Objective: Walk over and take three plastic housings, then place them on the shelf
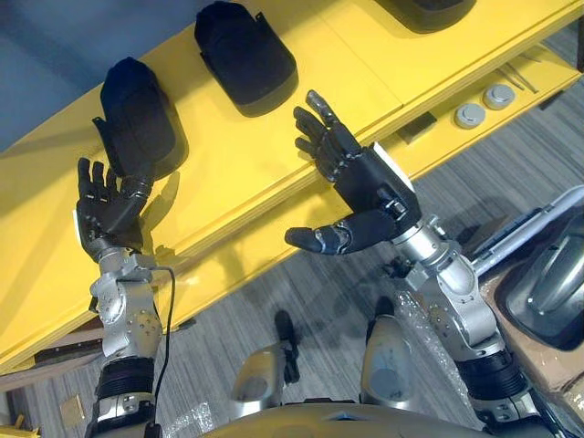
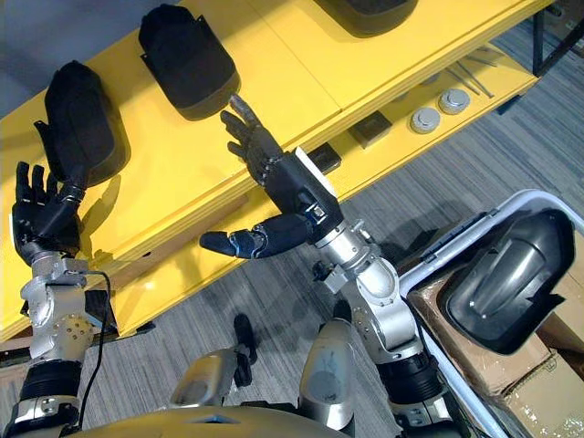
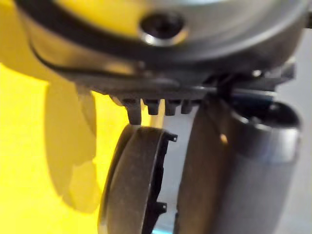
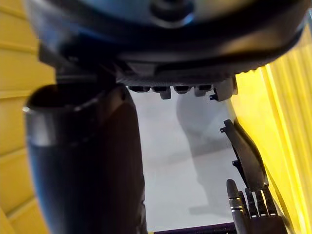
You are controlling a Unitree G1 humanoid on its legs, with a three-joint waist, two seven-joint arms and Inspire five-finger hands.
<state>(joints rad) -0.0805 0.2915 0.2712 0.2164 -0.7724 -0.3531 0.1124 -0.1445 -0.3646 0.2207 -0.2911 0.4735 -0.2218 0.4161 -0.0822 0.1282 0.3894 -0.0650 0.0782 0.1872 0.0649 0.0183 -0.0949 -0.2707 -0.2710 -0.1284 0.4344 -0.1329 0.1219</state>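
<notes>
Illumination is bright and even from overhead: the yellow shelf (image 1: 274,173) is fully lit across the upper frame, the black housing (image 1: 245,55) at upper centre casts a short, soft shadow to its left, and pale reflections streak the glossy grey housing (image 2: 506,269) at lower right.

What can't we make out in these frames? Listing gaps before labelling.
1. Third housing, head views: cut off by the top edge, so how it sits on the yellow shelf is unseen.
2. Left hand and leftmost housing: contact unclear. The thumb overlaps the housing in the head views, and the left wrist view is too close to settle it.
3. Round parts, lower ledge: too small to identify.
4. Fourth housing: hides whatever lies beneath.
</notes>
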